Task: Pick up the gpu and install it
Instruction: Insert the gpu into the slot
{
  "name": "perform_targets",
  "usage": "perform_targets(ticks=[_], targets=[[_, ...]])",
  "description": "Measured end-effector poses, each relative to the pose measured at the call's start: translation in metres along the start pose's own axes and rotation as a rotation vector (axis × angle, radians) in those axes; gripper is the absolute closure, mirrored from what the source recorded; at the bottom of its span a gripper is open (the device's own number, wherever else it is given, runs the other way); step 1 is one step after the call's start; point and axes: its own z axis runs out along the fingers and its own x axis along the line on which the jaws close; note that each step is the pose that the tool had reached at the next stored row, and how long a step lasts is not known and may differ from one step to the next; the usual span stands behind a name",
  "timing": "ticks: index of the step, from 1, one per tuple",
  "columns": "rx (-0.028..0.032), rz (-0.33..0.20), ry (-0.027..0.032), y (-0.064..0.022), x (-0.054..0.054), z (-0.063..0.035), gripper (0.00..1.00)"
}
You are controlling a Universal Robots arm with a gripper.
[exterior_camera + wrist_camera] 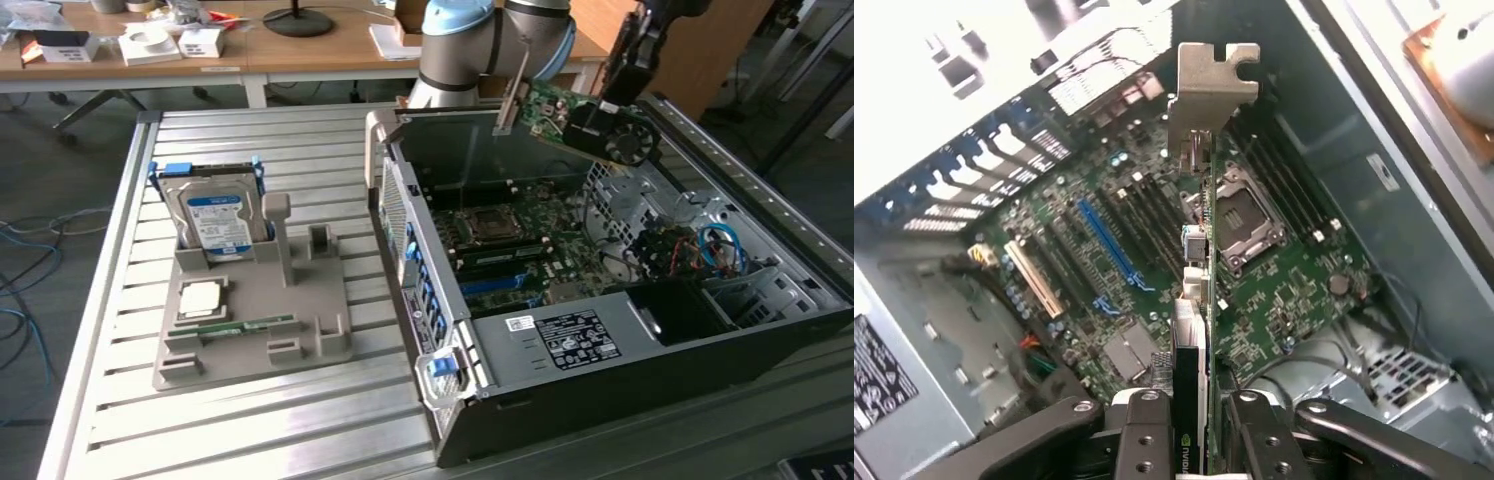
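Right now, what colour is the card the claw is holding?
The gpu is green with a black fan, clearest in the exterior view.

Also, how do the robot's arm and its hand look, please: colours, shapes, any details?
The arm is built from round silver-grey tubes, with light blue caps on the joints. The hand is black. Its fingers are flat black links, joined by round screw heads that show in the wrist view.

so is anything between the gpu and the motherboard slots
Nothing visible. The gripper holds the gpu above the open computer case, and only open air lies between the card and the expansion slots on the motherboard below.
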Motion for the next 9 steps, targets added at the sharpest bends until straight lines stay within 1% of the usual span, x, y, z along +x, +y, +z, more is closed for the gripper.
perform_targets(ticks=[9], targets=[[0.0001,-0.163,0.0096,-0.0001,0.0,0.0013,0.74]])
